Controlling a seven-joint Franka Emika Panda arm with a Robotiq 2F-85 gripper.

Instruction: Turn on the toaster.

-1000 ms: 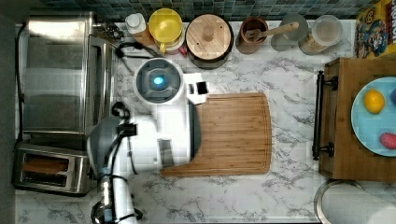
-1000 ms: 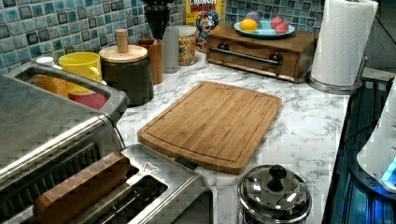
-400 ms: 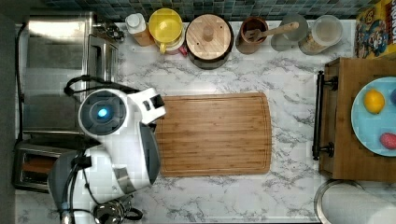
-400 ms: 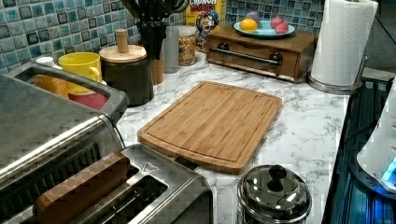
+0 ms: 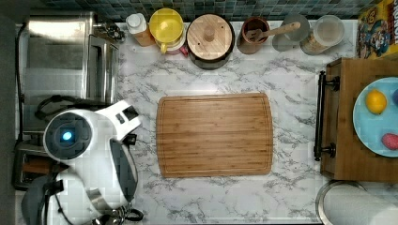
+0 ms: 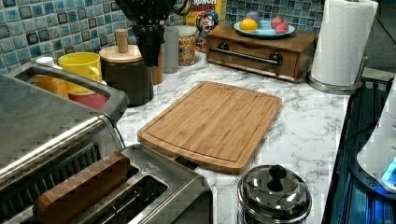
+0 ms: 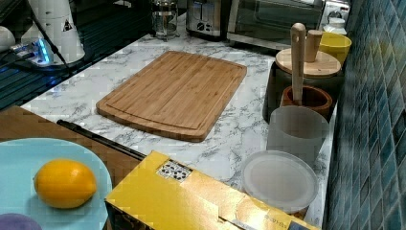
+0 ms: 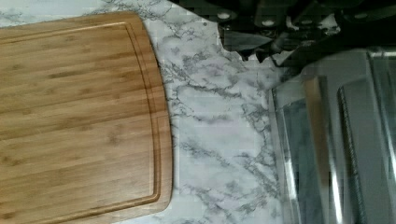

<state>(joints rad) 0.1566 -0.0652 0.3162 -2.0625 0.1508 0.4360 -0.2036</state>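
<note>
The toaster (image 6: 154,186) is a small steel box at the near left of the left view, with a brown slice standing in one of its top slots. In the top view the toaster (image 5: 26,164) sits at the left edge, partly under my white arm (image 5: 89,150). It also stands small at the far end of the right view as the toaster (image 7: 207,17). My dark gripper (image 6: 149,49) hangs high over the marble strip between the cutting board and the toaster oven, well apart from the toaster. In the wrist view the gripper (image 8: 266,30) is above the marble beside the oven.
A big steel toaster oven (image 5: 61,61) with a bar handle (image 6: 70,135) stands beside the toaster. A bamboo cutting board (image 5: 214,135) lies mid-counter. A lidded steel pot (image 6: 273,193) is near the toaster. A yellow mug (image 5: 165,23), dark canister (image 5: 210,35) and jars line the tiled wall.
My arm has swung from the left side of the cutting board toward the top view's lower left, over the oven's front corner. In the left view the gripper has come closer.
</note>
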